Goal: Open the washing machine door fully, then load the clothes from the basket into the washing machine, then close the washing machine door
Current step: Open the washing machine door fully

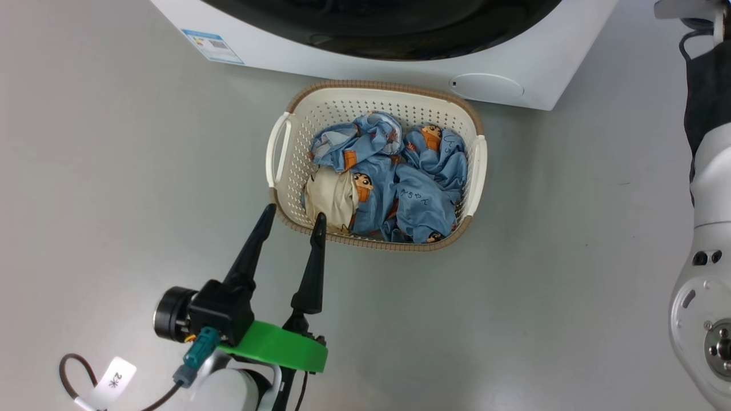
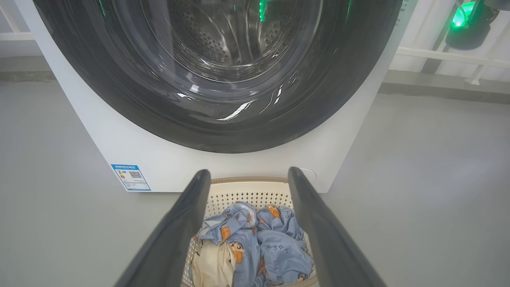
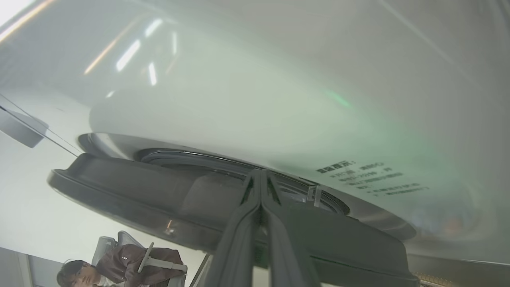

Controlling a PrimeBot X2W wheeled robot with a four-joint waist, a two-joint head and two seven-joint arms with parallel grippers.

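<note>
Opening the glossy black-rimmed door looks unfinished: right hand closed at its rim, left hand spread empty, light-blue clothes filling the cream perforated basket.

White washing machine at the far side of the grey floor; the glossy black washing machine door is partly open, with a blue label sticker lower left and a round cap lower right. The basket stands on the floor just before the machine, holding the clothes: light-blue printed garments, with a cream cloth in its near left corner. Left gripper, fingers spread, has its tips at that corner: one outside the rim, one over the cream cloth. A pale right forearm is at the right edge.
</note>
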